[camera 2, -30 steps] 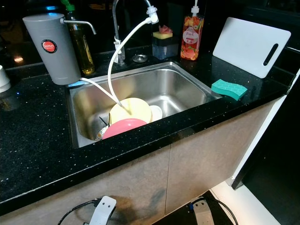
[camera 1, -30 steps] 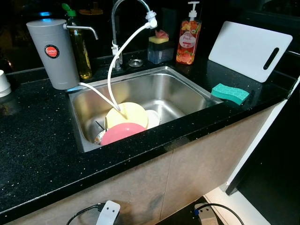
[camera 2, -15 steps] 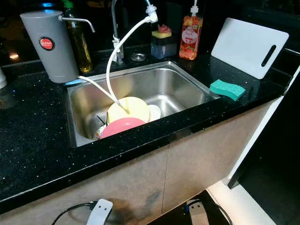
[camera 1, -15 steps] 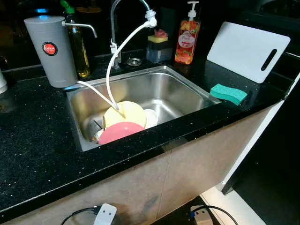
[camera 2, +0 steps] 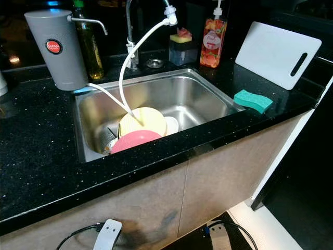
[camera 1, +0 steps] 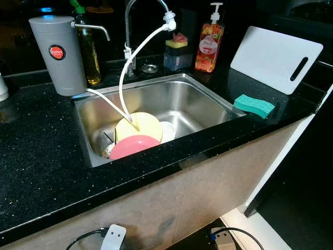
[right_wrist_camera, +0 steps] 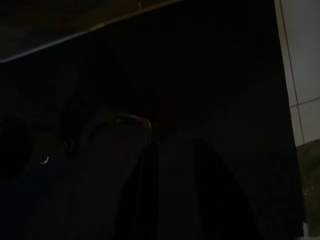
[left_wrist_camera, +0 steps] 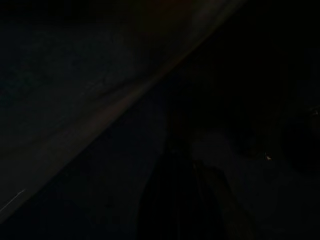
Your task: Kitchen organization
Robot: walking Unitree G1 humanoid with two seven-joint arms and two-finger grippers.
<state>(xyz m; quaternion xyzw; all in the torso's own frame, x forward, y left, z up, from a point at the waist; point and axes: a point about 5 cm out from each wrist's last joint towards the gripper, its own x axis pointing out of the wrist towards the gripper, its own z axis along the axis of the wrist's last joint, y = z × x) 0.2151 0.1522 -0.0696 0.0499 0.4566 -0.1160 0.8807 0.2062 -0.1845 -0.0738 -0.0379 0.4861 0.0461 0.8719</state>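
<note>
You are looking down on a stainless sink (camera 1: 208, 101) set in a black speckled counter (camera 1: 36, 156). At about 7 o'clock in the basin a pink plate (camera 1: 134, 147) leans against a yellow plate (camera 1: 139, 126), with a small white dish (camera 1: 168, 131) just beside them at 3 o'clock. A white hose (camera 1: 136, 52) runs from the faucet (camera 1: 130, 31) tip down onto the yellow plate. At 11 o'clock of the sink stands a grey water filter (camera 1: 58, 54) with a bottle of yellow liquid (camera 1: 88, 49) touching its side; at 12 o'clock sits a sponge holder (camera 2: 180, 47), then an orange soap pump bottle (camera 1: 209, 41). A white cutting board (camera 2: 278, 52) leans at 2 o'clock, a green sponge (camera 1: 254, 105) near it on the counter edge. The left wrist view is very dark; the left gripper (left_wrist_camera: 182, 200) is barely a silhouette, and you cannot tell its finger state. In the right wrist view the right gripper (right_wrist_camera: 172, 195) seems to hang by pale floor tiles (right_wrist_camera: 300, 75), though it is equally unreadable.
</note>
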